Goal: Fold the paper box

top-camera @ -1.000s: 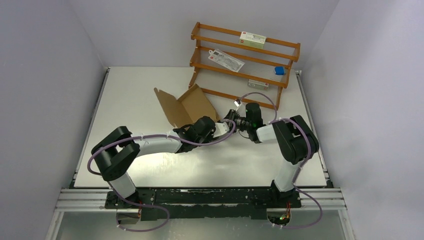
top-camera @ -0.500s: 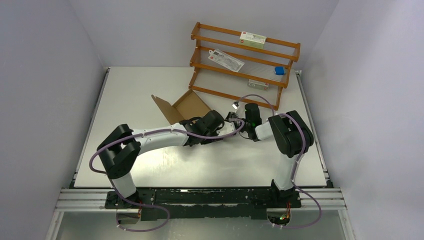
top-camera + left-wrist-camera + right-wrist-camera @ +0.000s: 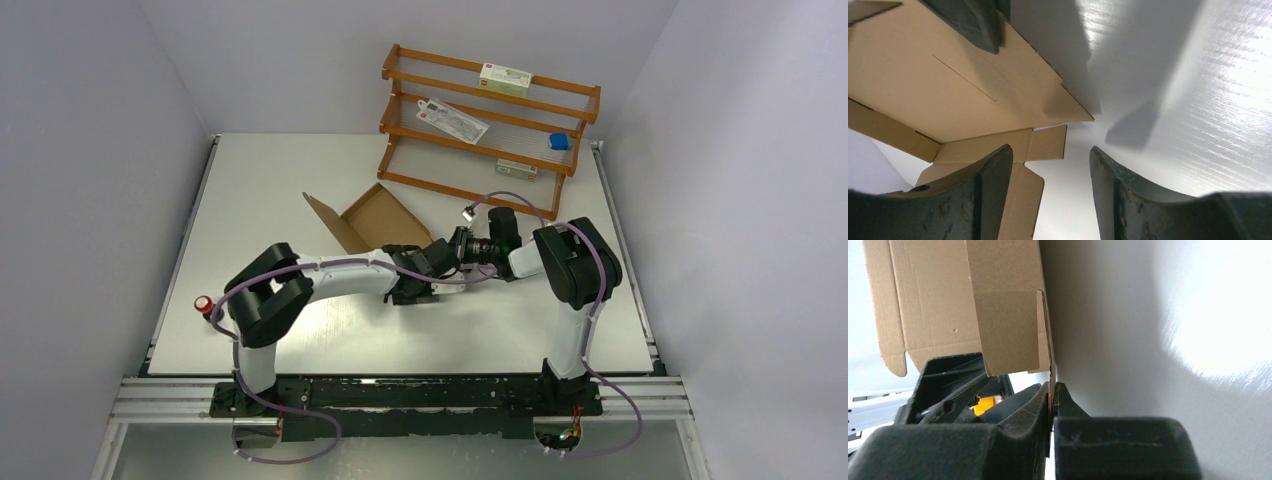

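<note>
Brown cardboard, half raised: from above, the paper box (image 3: 372, 218) lies open-faced on the bench (image 3: 260, 180), past its middle toward the far side. One panel stands at the box's nine o'clock end and the base lies flat. Your two arms meet at its four o'clock corner, the left tool (image 3: 437, 262) and the right tool (image 3: 464, 244) close together. A wooden rack (image 3: 490, 110) stands just beyond at twelve o'clock. By the look of it the fold is only partly done: no full ring of walls, no flap tucked, no lid closed.

From the left wrist, your left tool's jaws stand apart with nothing clamped. A small tab of the box reaches into the gap from ten o'clock. The left finger (image 3: 990, 200) lies over a loose flap, and the right finger sits over bare bench. The broad panel fills the view from nine to twelve o'clock. A dark finger, apparently the other tool's, bears on its top edge.

From the right wrist, your right tool is pinched shut on a thin edge of the box. The sheet runs edge-on from the fingertips toward twelve o'clock. Notched side flaps spread at ten o'clock, unfolded and untucked. Those, in my judgement, are what is left to do.
</note>
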Tool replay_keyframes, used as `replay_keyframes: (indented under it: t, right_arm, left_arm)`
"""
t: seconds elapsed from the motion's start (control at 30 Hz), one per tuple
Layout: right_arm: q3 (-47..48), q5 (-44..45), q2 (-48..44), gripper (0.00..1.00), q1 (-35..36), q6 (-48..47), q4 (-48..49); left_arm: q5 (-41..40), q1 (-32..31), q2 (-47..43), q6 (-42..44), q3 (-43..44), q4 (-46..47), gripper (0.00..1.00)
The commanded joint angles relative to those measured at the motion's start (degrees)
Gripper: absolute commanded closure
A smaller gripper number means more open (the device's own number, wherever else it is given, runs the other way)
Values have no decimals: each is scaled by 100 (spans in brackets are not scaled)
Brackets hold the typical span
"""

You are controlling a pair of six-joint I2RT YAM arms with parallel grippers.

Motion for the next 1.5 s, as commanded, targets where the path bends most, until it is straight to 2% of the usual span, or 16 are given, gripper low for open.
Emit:
replay_keyframes:
  t: [0.0,0.37,0.73,0.9,1.17,1.33,1.47]
  right_arm:
    - [106,-117,86,97,-55,-134,-100]
    - [111,-109,50,98,-58,-198,-147]
    - [100,-66,0,100,-52,-291,-254]
    - [130,-2,-103,100,-47,-468,-450]
    - [178,59,-182,100,2,-642,-656]
    - [229,150,-247,100,25,-795,-850]
    - [264,246,-308,100,36,-921,-1010]
  left_arm:
    - [-296,-48,178,99,231,-223,38]
    - [-589,-80,480,211,257,-2,50]
    - [-879,-12,376,15,289,280,83]
    - [-810,202,421,-480,450,260,90]
    - [-984,577,558,-1409,551,95,93]
    - [-819,816,543,-1958,521,138,90]
    - [-669,919,423,-2263,398,336,82]
